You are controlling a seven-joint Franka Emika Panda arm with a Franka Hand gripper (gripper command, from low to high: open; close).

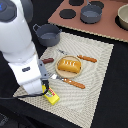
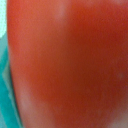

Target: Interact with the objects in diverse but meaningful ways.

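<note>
The wrist view is filled almost wholly by the red tomato (image 2: 70, 65), very close to the lens, so no fingers show there. In the exterior view my gripper (image 1: 44, 89) hangs low over the near left corner of the woven placemat (image 1: 95, 80), touching or just above the yellow packet block (image 1: 51, 96). The tomato is hidden behind the hand in that view. The golden bread loaf (image 1: 69, 65) lies on the tan plate (image 1: 58, 73). A brown sausage (image 1: 47, 61) lies at the plate's left. Orange-handled cutlery (image 1: 75, 83) lies before the plate, and another piece (image 1: 87, 58) behind it.
A grey-blue pot (image 1: 48, 35) stands behind the mat on the black table. A second pot (image 1: 91, 13) sits on the brown stove board (image 1: 102, 27) with black burners. A bowl (image 1: 123, 17) is at the far right. A teal strip (image 2: 5, 75) edges the wrist view.
</note>
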